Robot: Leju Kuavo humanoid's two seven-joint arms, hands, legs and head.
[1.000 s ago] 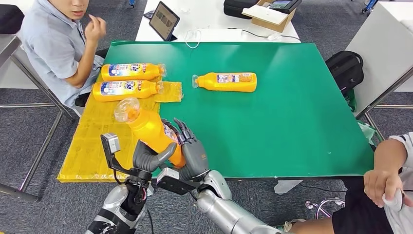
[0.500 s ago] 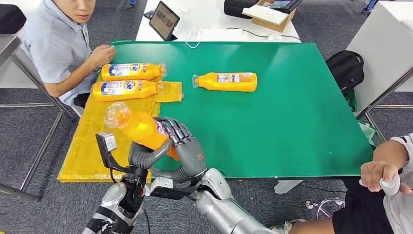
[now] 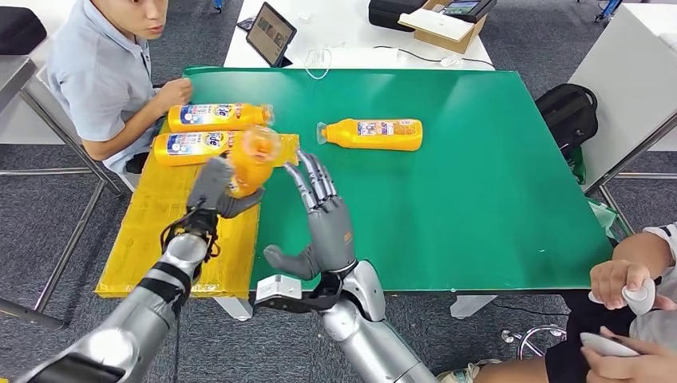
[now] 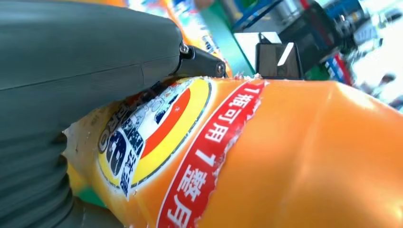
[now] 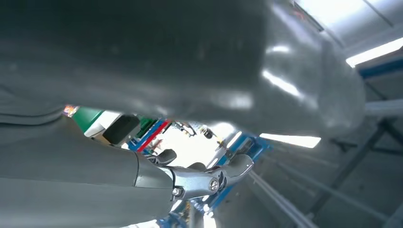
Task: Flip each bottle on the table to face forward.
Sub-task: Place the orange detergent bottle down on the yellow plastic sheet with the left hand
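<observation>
Left hand grips bottle above mat edge; right hand empty, fingers spread.

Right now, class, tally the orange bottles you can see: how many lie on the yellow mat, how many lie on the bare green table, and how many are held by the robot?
Lying on the yellow mat: 2 bottles
Lying on the bare green table: 1 bottle
Held in the left hand: 1 bottle
Total: 4 bottles
</observation>
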